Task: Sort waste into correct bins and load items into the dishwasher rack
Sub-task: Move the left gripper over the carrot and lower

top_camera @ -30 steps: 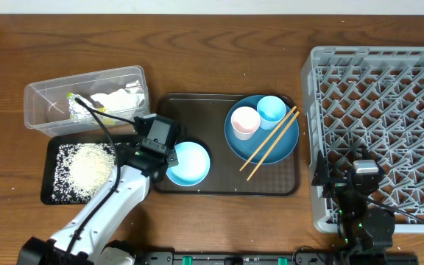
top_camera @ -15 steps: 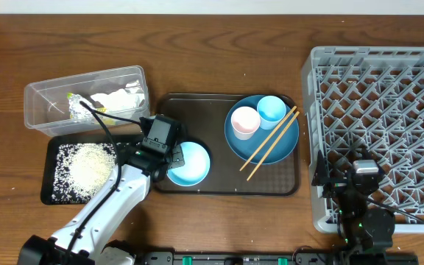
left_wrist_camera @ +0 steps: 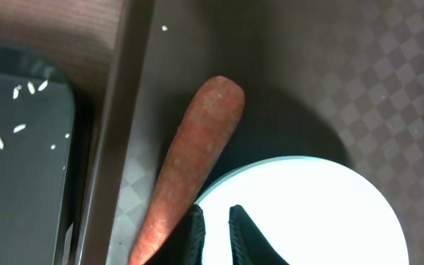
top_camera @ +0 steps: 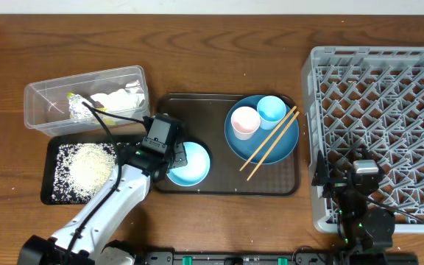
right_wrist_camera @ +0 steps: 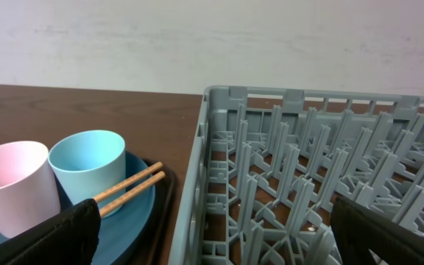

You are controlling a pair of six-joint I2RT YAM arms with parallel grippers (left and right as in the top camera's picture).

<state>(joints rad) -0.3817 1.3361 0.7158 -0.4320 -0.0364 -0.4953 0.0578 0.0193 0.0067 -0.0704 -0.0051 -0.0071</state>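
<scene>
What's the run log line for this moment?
left gripper: nearly closed, empty, at bowl rim | carrot: on tray beside bowl | right gripper: open, by rack | plate, pink cup, blue cup, chopsticks: not yet racked

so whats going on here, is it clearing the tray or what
The left gripper, its jaws nearly closed and empty, hovers at the rim of the pale bowl on the brown tray, next to a carrot lying there. Rice sits in the black tray; tissue and a wrapper are in the clear tub. The plate, pink cup, blue cup and chopsticks are not yet in the rack, where the right gripper hangs with jaws open.
</scene>
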